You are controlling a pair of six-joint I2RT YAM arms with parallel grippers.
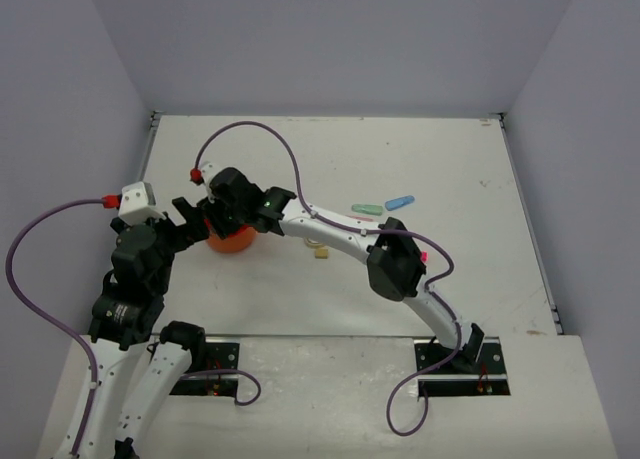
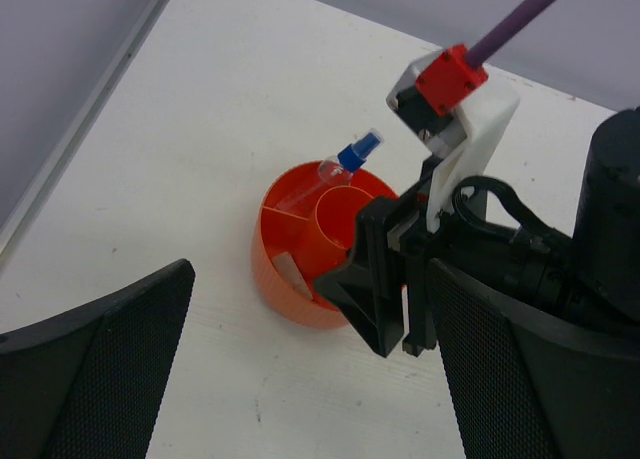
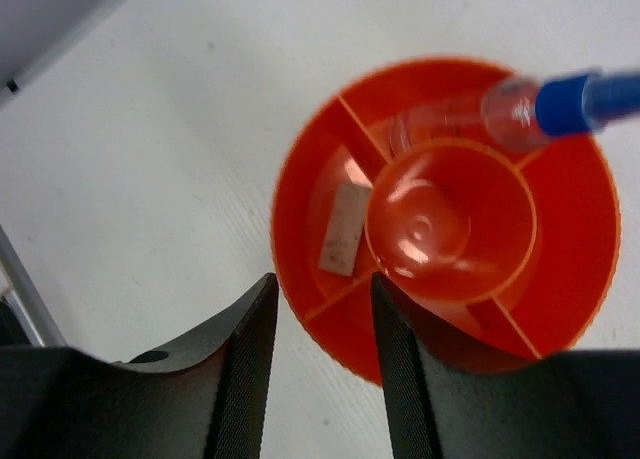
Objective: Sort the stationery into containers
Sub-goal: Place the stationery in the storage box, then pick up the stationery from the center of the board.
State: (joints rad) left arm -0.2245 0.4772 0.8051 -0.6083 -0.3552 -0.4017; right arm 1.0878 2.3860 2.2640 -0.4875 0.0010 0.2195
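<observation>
White table (image 1: 450,159); my right gripper (image 3: 322,284) hovers over the orange tub (image 3: 585,239), fingers parted and empty; blue-capped bottle (image 3: 520,109) leans in an outer compartment; left gripper (image 2: 312,269) spread wide nearby; I'd rise straight up, clear of that cap, before reaching for the pastel bars (image 1: 365,208).

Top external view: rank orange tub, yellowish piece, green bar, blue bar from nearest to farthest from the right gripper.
1. orange tub, under right gripper
2. yellowish piece, right of tub
3. green bar, farther right
4. blue bar, rightmost
</observation>
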